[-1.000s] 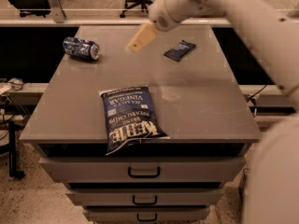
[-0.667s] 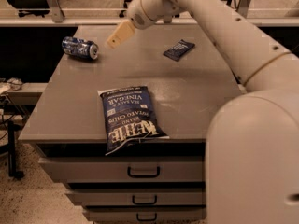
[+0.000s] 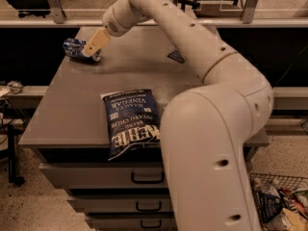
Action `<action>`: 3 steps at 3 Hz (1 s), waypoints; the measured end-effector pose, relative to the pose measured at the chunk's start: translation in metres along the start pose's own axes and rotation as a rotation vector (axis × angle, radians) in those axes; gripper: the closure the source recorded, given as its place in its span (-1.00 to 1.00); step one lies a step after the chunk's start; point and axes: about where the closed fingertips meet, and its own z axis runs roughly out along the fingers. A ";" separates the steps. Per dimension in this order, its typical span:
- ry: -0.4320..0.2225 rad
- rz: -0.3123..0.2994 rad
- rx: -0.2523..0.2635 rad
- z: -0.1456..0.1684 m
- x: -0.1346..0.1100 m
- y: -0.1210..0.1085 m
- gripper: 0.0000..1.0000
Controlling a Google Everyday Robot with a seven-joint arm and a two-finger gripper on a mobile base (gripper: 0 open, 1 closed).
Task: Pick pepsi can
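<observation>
Now the small, dented blue-and-white metal pepsi can [image 3: 72, 47] lies on its side at the far left corner of the matte grey surface [image 3: 62, 105]. The tan end effector [image 3: 92, 48], which a second ago hung over the middle of the surface, has swung left and overlaps the can's right end in this view. I judge the approach nearly done. Whether it is released or clenched I cannot tell. Further right lie a large, flat, crinkly blue chip bag [image 3: 132, 121] and a small flat dark-blue packet [image 3: 176, 57], both well apart from the can.
</observation>
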 end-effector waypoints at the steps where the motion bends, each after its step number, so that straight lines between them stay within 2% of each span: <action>1: 0.037 -0.009 -0.028 0.028 -0.004 0.010 -1.00; 2: 0.106 -0.020 -0.072 0.049 -0.005 0.027 -1.00; 3: 0.166 -0.051 -0.114 0.060 -0.002 0.044 -0.62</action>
